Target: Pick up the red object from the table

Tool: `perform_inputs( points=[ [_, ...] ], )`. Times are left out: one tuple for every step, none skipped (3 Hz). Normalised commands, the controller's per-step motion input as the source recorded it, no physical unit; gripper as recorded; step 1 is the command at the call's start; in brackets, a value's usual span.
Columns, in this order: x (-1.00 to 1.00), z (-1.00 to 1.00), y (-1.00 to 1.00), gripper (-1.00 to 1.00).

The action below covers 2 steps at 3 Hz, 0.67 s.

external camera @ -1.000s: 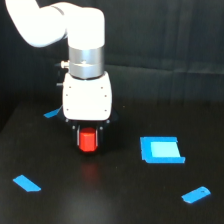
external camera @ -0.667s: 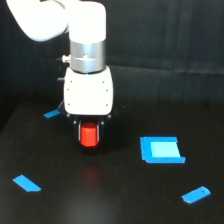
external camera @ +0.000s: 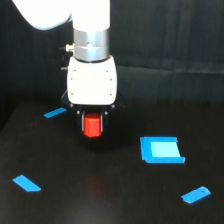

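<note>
Taking the red object point(external camera: 92, 126) as my landmark and reading from the exterior view's left: lowest and farthest to that side lies a small blue strip point(external camera: 26, 183), flat on the worktop point(external camera: 115, 200). Up and closer to the red object, just off the gripper housing's left corner, I see a thin blue sliver point(external camera: 55, 112).

The red object itself sits between the dark fingers of the gripper point(external camera: 93, 125), which I judge to be clenched on it; both fingers hug its sides with no gap I can make out. It looks clear of the worktop, with a faint reddish glint on the black surface below it, so I read it as lifted, though the camera angle makes the clearance hard to be sure of.

To the right of the red object, well apart, is a larger blue square piece point(external camera: 161, 150), and lower and farther right a small blue tab point(external camera: 196, 194).

My worry from here: though the block seems held along most of its height, only its bottom edge hanging below the fingertips, a jerk on the way up could let it twist or slip out. If it fell, it might roll toward the blue square piece.
</note>
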Motion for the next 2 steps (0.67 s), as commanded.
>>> perform_inputs(
  points=[
    [0.19,0.9,-0.14,-1.0],
    [-0.03,1.0,-0.07,-0.99]
  ],
)
